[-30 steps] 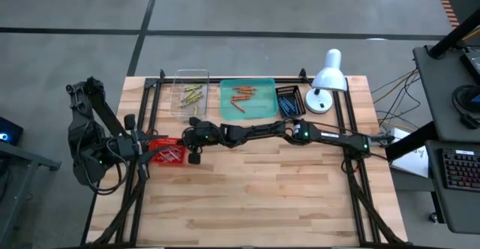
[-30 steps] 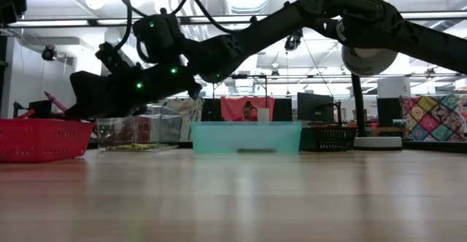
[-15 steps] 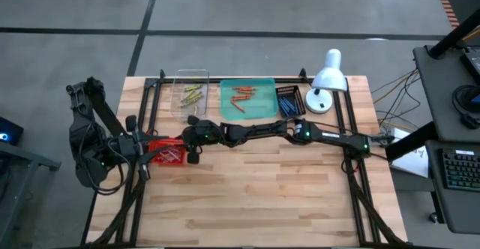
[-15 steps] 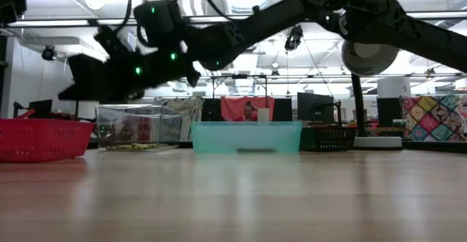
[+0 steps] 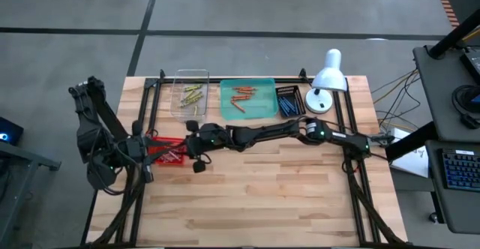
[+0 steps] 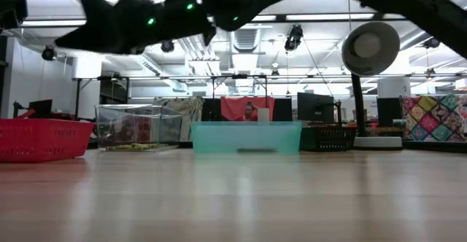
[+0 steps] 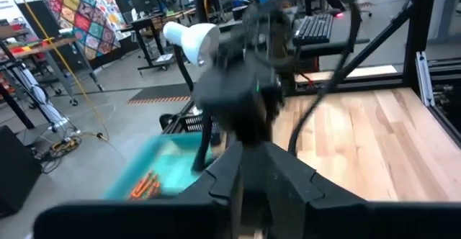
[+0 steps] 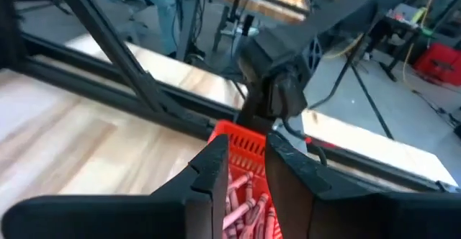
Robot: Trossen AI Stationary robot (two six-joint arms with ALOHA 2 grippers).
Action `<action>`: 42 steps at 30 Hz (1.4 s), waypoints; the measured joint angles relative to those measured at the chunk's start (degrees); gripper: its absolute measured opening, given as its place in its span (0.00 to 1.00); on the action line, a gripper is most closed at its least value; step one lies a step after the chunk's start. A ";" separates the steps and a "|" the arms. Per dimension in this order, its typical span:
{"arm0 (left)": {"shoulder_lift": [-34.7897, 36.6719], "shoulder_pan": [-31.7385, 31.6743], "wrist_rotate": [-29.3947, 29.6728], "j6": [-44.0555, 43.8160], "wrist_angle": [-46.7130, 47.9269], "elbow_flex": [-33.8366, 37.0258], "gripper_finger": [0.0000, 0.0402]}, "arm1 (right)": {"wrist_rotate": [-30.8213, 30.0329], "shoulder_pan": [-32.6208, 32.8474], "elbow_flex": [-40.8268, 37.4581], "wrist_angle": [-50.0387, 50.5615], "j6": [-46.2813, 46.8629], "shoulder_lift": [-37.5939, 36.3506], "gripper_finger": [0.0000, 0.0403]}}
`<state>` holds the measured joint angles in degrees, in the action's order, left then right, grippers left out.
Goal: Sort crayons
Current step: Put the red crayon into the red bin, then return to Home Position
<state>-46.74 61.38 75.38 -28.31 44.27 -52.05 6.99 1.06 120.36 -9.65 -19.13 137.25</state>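
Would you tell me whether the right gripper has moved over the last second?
Yes. In the low view the right gripper has risen well clear of the red basket it sat just above a second ago.

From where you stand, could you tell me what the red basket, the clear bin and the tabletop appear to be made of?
Red basket: probably moulded plastic, with slotted mesh walls. Clear bin: transparent plastic or acrylic, since its contents show through the walls. Tabletop: pale wood in joined strips, butcher-block style, with a smooth sheen.
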 joint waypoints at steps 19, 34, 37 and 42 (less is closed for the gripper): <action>13.06 -13.00 -24.65 40.32 -51.96 23.33 0.00 | 0.39 -3.02 -44.18 -16.37 -1.39 -29.69 0.18; 32.34 -36.79 -43.47 39.67 -41.09 28.35 0.00 | -0.10 -7.14 -69.11 -23.01 0.17 -51.03 0.17; 36.12 -38.15 -44.94 38.93 -40.02 30.07 0.00 | -0.52 -7.80 -72.92 -23.66 1.34 -54.52 0.18; 41.39 -38.31 -44.92 38.12 -40.00 33.17 0.00 | -1.46 -8.23 -78.09 -23.70 1.56 -60.81 0.17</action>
<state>-5.34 23.07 30.46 9.80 4.26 -18.88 5.53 -7.17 42.26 -33.34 -17.56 76.44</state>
